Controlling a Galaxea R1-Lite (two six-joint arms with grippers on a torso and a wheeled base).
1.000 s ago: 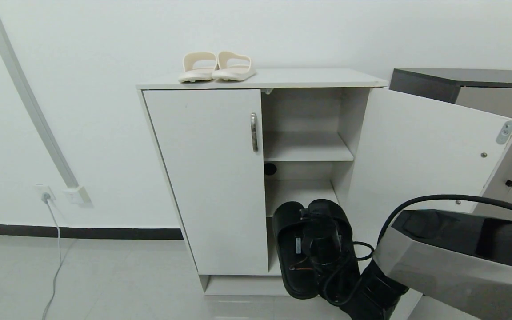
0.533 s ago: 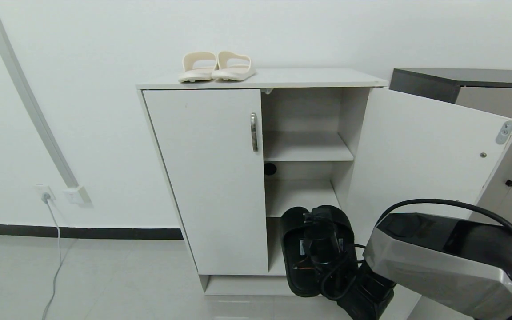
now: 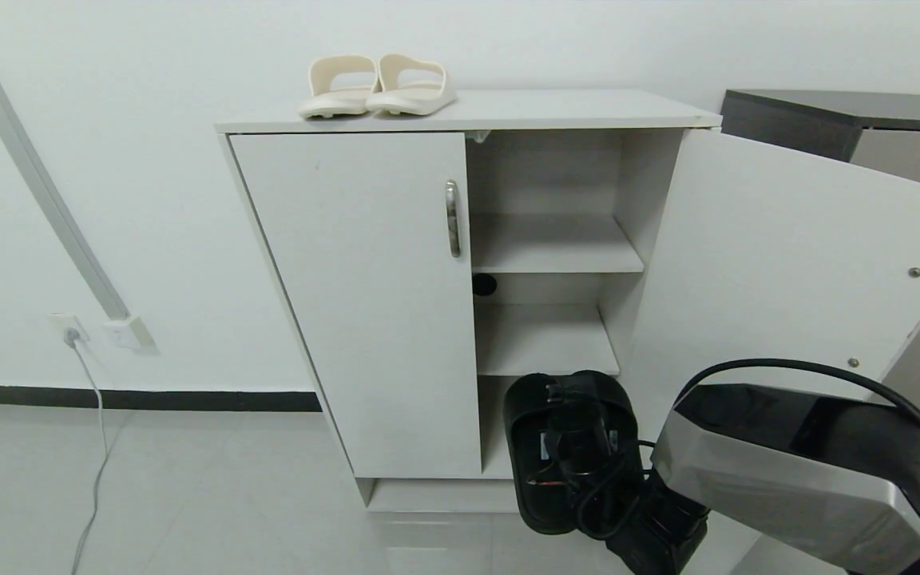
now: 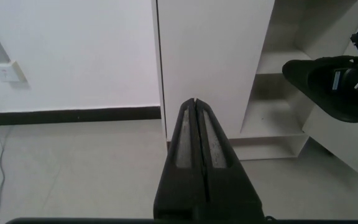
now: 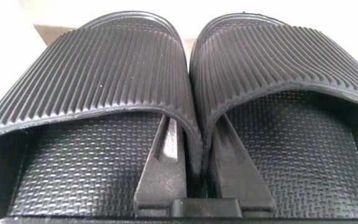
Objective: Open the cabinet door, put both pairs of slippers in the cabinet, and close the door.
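No text, number or sign can be read anywhere in view. One small pale label [image 3: 544, 446] is noted on the insole of the black slippers [image 3: 525, 479]. It is also caught side-on from the left wrist. Its print is too small to be made out.

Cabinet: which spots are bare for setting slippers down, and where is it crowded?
Bare: the upper shelf and middle shelf behind the open right door, and the cabinet top right of the beige slippers. Crowded: the bottom opening, where the right gripper holds the black slippers.
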